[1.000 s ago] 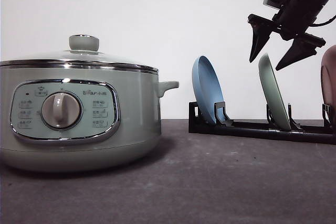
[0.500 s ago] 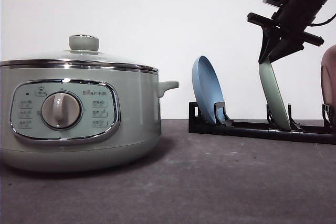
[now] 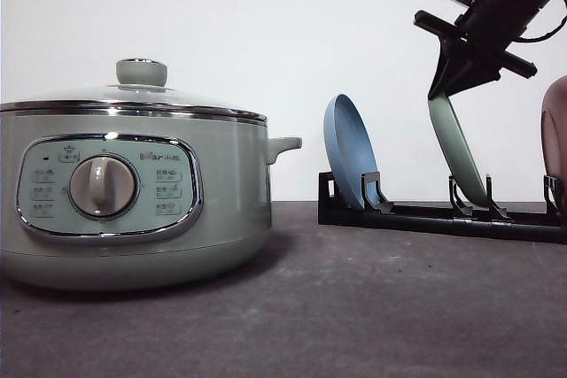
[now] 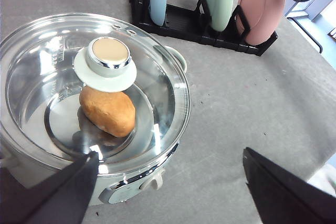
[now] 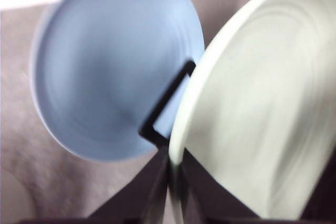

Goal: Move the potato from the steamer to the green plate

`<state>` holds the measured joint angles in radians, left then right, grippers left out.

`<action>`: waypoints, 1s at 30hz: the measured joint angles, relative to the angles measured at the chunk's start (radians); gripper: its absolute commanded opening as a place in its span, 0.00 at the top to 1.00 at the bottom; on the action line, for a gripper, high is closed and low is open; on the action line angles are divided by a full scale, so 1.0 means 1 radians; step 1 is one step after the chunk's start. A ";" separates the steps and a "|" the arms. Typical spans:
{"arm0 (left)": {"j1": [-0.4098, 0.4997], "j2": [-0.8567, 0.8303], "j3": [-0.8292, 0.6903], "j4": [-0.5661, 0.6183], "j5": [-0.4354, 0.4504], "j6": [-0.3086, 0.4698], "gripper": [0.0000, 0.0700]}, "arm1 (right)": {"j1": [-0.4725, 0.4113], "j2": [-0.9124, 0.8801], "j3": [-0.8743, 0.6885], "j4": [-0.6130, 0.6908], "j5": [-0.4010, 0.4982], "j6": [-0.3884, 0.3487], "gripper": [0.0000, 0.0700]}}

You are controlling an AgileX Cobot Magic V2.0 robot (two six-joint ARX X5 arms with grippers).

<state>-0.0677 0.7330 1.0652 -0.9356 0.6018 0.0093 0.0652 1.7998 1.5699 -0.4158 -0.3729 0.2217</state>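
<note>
The sage-green steamer (image 3: 133,192) stands at the left with its glass lid on. Through the lid (image 4: 47,77) the orange-brown potato (image 4: 107,109) lies on the inner tray. My left gripper (image 4: 169,156) hovers open above the steamer's front edge, holding nothing. The green plate (image 3: 456,152) stands on edge in the black rack (image 3: 425,217), leaning, its foot still by the rack's slot. My right gripper (image 3: 443,88) is shut on the plate's top rim; in the right wrist view its fingers (image 5: 157,182) pinch the green plate (image 5: 262,114) at the edge.
A blue plate (image 3: 348,150) stands in the rack left of the green one, close beside it (image 5: 110,66). A pink plate (image 3: 556,135) stands at the rack's right end. Bare grey tabletop (image 3: 381,298) lies between the steamer and the rack.
My right gripper came down from open above the green plate and shut on its top rim. The plate's top has since tipped to the left and risen slightly.
</note>
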 measured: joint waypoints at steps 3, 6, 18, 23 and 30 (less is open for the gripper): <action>0.000 0.000 0.000 0.000 0.000 0.000 0.21 | 0.005 -0.012 0.015 0.001 -0.015 0.013 0.99; 0.000 0.000 0.000 0.000 0.000 0.000 0.21 | 0.012 -0.039 0.043 0.002 -0.019 0.015 0.99; 0.000 0.000 0.000 0.003 0.000 0.000 0.21 | 0.070 -0.203 0.079 -0.112 -0.043 -0.001 0.99; 0.000 0.000 0.000 0.003 0.000 0.000 0.21 | 0.136 -0.289 0.079 -0.245 -0.032 -0.069 0.99; 0.000 0.000 0.000 0.003 0.000 0.000 0.21 | 0.259 -0.382 0.079 -0.475 0.105 -0.198 0.99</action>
<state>-0.0677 0.7330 1.0653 -0.9328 0.6018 0.0093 0.3243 1.4180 1.6489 -0.8909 -0.2680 0.0236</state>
